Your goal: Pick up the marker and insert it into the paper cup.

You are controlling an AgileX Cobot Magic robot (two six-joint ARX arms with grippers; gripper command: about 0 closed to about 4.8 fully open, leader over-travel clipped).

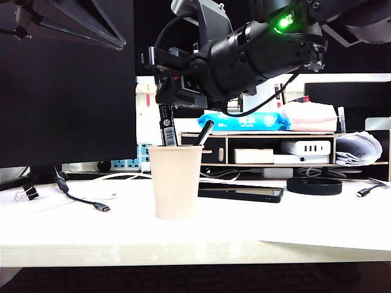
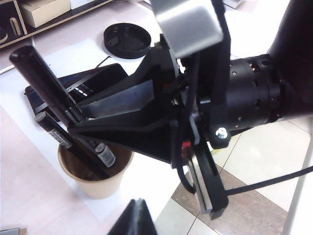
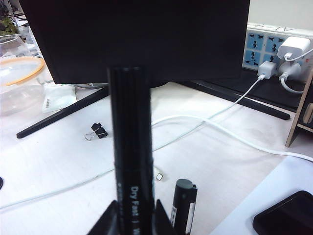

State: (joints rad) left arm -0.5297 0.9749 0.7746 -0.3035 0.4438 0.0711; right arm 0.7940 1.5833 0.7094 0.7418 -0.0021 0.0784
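Jaws on the right gripper (image 1: 166, 97) sit on either side of the thick black cylindrical marker (image 1: 167, 125), directly above the plain cream-beige paper cup (image 1: 176, 181). Can't tell from any view whether they're clamped or already slackening, so I won't call the grip.

Marker stands nearly upright, lower end down inside the cup, upper part sticking well above the rolled rim. Insertion looks essentially done; release is the open item.

Left gripper isn't clearly visible anywhere. The left wrist view mostly shows the other arm, with only a dark tip at the frame edge, but it's shut on nothing.

Handling, my read: rigid plastic barrel, light, glossy, so likely to slip under a loose pinch. Best hold is mid-barrel near the label band, squeezing across the diameter. The cup is thin paper and light, so a sideways push from the marker could tip it.

Looks: black body, pale label band with small print, white "Dry Fast" lettering readable in the right wrist view.

A slimmer dark pen with a clip (image 1: 203, 132) already leans in the same cup, beside the marker.
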